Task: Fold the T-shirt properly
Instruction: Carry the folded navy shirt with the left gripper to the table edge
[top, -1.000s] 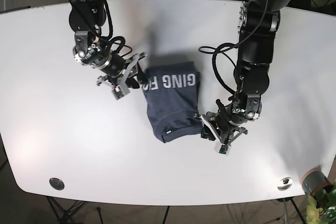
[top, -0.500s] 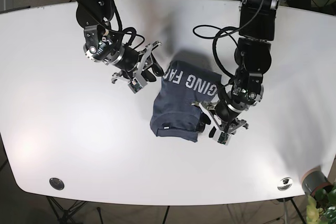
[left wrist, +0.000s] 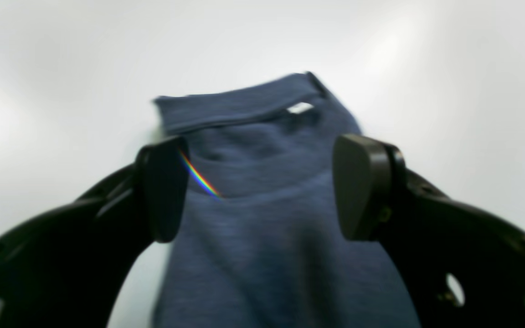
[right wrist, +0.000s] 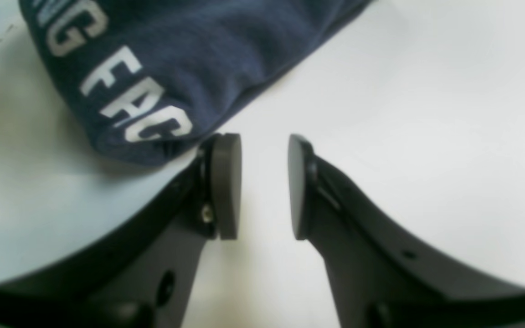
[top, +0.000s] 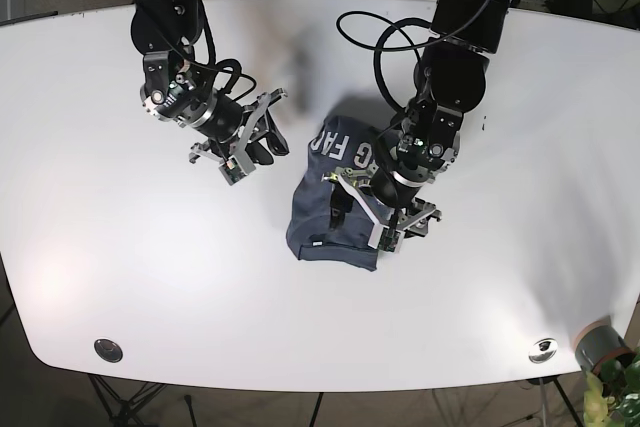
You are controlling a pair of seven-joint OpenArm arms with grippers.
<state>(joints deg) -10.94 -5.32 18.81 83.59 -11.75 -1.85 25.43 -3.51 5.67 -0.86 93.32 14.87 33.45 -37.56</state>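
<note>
The navy T-shirt [top: 318, 219] lies folded into a compact bundle mid-table, with white lettering on its far end. My left gripper [top: 362, 209] hovers over the bundle's right half. In the left wrist view this gripper [left wrist: 262, 189] is open wide, and the T-shirt [left wrist: 253, 136] with its collar fold spans the gap between the fingers [left wrist: 164, 189]. My right gripper [top: 266, 141] hovers over bare table just left of the shirt. The right wrist view has the gripper [right wrist: 265, 187] open by a narrow gap with nothing in it, its left pad [right wrist: 226, 182] beside the lettered edge of the T-shirt [right wrist: 176, 54].
The white table [top: 140, 247] has metal discs set into it at the front left [top: 108, 350] and front right [top: 543, 349]. A grey pot with a plant [top: 598, 347] stands beyond the front right corner. Black cables loop off both arms.
My left gripper has slid left from the shirt's right edge onto the bundle. My right gripper has barely moved. The shirt has turned.
</note>
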